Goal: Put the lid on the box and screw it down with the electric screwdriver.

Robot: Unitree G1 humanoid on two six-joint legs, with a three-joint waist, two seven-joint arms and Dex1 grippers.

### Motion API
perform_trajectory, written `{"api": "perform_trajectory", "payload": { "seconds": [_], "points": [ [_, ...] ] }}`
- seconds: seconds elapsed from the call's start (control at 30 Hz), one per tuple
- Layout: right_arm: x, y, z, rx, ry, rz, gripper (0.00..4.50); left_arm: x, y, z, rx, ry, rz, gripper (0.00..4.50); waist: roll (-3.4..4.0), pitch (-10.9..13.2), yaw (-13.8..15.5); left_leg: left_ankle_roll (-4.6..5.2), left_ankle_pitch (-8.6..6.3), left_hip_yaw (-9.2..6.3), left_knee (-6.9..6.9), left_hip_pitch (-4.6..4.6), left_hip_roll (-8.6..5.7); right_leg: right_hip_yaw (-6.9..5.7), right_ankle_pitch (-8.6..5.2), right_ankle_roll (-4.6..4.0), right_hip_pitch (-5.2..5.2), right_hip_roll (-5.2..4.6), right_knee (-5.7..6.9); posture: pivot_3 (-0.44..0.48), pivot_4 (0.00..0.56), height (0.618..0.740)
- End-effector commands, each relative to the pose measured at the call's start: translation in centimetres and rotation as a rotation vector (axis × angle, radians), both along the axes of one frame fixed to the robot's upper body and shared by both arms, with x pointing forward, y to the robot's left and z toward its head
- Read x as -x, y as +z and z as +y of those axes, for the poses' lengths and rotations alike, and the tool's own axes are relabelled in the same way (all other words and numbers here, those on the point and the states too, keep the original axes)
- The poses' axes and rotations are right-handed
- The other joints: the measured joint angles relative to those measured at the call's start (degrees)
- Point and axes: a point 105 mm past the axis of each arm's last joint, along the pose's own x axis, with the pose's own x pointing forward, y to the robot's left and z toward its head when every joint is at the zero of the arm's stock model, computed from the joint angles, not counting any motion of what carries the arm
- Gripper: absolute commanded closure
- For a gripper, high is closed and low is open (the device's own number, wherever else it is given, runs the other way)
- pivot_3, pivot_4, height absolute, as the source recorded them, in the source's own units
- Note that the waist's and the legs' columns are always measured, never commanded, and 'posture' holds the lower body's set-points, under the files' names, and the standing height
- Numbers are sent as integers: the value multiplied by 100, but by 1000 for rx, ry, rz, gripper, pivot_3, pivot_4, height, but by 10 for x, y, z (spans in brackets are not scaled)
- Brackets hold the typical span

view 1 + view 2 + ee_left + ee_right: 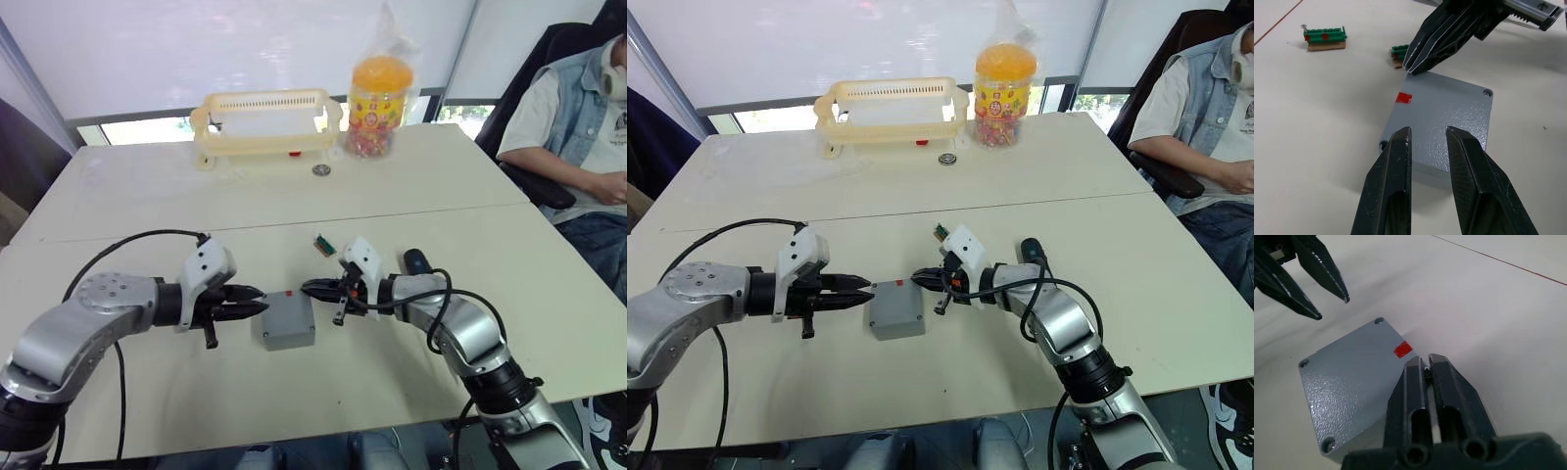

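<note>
**Left eye view: both grippers meet over the closed grey box**

At the near middle of the cream table (147,196) sits the box (288,335) with the lid (1442,120) already lying flat on top of it, edges lined up with the box walls. A small red mark (1403,98) shows on the lid's upper face near one edge, and screw holes sit in its corners.

The left gripper (250,303) reaches in from the robot's left, its two black fingers (1392,181) a narrow gap apart and empty, their tips hanging just above the lid's left edge. The right gripper (312,288) comes in from the opposite side, its fingers pinched almost together on a tiny dark thing (1426,374) too small to identify; its tips hover at the lid's edge beside the red mark.

A black cylinder (415,260), probably the electric screwdriver, lies on the table just behind the right forearm, mostly hidden by it. Small green-brown blocks (1325,38) lie on the table just beyond the box.

At the far edge stand a pale yellow basket (265,122) and a candy jar with an orange lid (377,106), with a small round metal piece (320,169) in front of them. A person (578,108) sits at the robot's far right
</note>
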Motion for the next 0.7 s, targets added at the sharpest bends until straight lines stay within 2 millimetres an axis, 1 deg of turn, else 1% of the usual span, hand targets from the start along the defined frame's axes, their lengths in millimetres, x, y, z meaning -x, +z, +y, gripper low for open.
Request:
{"api": "perform_trajectory", "payload": {
  "seconds": [0.03,0.13,0.17,0.23,0.27,0.3,0.33,0.4,0.47,0.53,0.6,0.7],
  "points": [
    [-1,30,2,-68,10,-89,2678,3,10,-3,-4,-27,-44,3427,0,0,1,0,0,0,0,0,0,0,0,0,0,0,0,0,150,740],
    [0,48,0,-115,8,-112,1260,3,12,-3,-9,-33,-50,3427,0,0,1,0,0,0,0,0,0,0,0,0,0,0,0,0,150,740],
    [1,56,-3,-140,8,-119,1260,2,13,-3,-9,-36,-53,3427,0,0,4,0,0,0,0,0,0,0,0,0,0,0,0,0,150,740],
    [3,70,-10,-179,5,-122,1206,2,13,-5,-6,-42,-54,2885,0,0,12,0,0,-2,0,0,0,0,0,0,0,0,0,0,150,740],
    [4,76,-14,-197,-4,-120,1206,2,13,-6,-5,-45,-54,2555,0,0,15,0,0,-2,0,0,0,0,0,0,0,0,0,0,150,740],
    [4,79,-17,-208,-11,-116,1206,2,12,-7,-4,-46,-54,2128,0,0,22,0,0,-2,0,0,0,0,0,0,0,0,0,0,150,740],
    [4,84,-25,-223,-25,-104,1206,2,12,-8,-3,-48,-55,1682,-1,0,25,0,0,-2,0,0,0,0,0,0,2,0,-1,0,150,740],
    [3,86,-49,-208,-90,-53,1206,3,12,-11,2,-58,-55,1682,-1,0,47,0,0,-2,1,0,0,0,0,0,2,-1,-1,0,150,740],
    [4,84,-65,-173,-136,-18,1206,4,11,-13,5,-64,-54,1682,-1,-1,101,1,0,0,1,0,0,0,0,0,3,-3,-3,0,150,740],
    [3,73,-97,-89,-250,61,1206,7,9,-16,-1,-84,-52,1682,-1,-1,140,1,-1,2,2,0,-1,1,0,0,4,-3,-3,0,150,740],
    [4,67,-125,-26,-360,125,1206,10,5,-20,-12,-108,-53,1682,-1,-1,173,2,-1,0,2,-1,-1,0,0,0,5,-2,-3,0,150,740],
    [9,59,-150,52,-462,227,1206,12,2,-23,-19,-131,-50,1682,-2,-1,145,3,0,5,6,-1,-1,1,0,-1,6,-2,-2,0,150,740]
  ]
}}
